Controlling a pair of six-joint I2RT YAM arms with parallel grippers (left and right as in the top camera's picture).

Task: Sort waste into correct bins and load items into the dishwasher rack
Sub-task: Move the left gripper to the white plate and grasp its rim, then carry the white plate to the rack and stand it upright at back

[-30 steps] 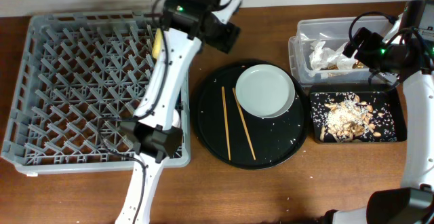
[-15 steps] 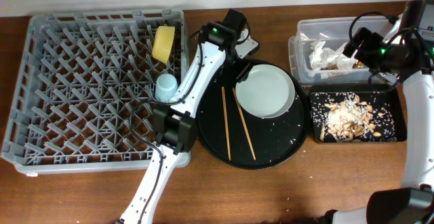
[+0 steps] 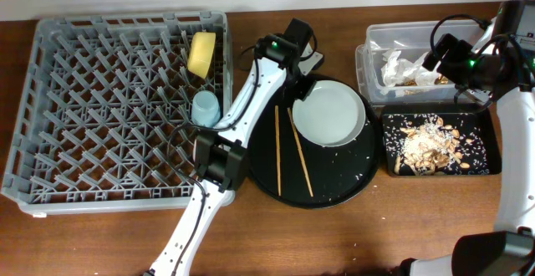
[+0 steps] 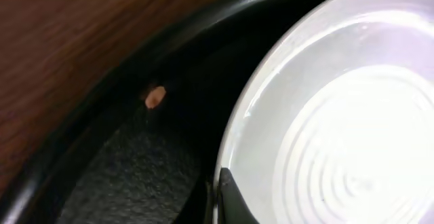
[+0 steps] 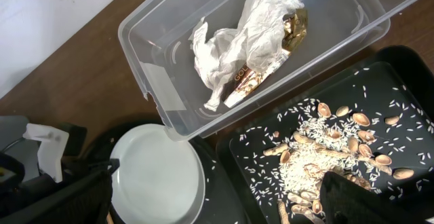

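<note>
Overhead: the dishwasher rack [image 3: 84, 142] holds the yellow bowl [image 3: 201, 54] on edge between pegs and the blue cup [image 3: 205, 107] mouth down, which I take to be for draining. No pink cup is seen. The plate [image 3: 328, 113] and two chopsticks [image 3: 288, 152] lie on the round black tray [image 3: 334, 184], not yet loaded. The left gripper [image 3: 299, 82] is at the plate's upper-left rim, already closed on it. Its jaws are not spread. The right gripper [image 3: 447, 58] hangs over the clear tub [image 3: 376, 35], beside the black tray [image 3: 481, 155].

Left wrist: this close-up shows what the overhead misses. One dark finger [image 4: 227, 197] sits right at the plate rim, and a single crumb [image 4: 155, 96] lies on the tray floor. The other finger is on the other side of the rim, so the jaws are shut on it.

Right wrist: the sorting shows clearly here. The napkin [image 5: 237, 41] and gold wrapper [image 5: 252, 80] are in the tub, and the food scraps [image 5: 305, 173] are in the black tray. The right fingers [image 5: 366, 197] are spread wide and hold nothing.
</note>
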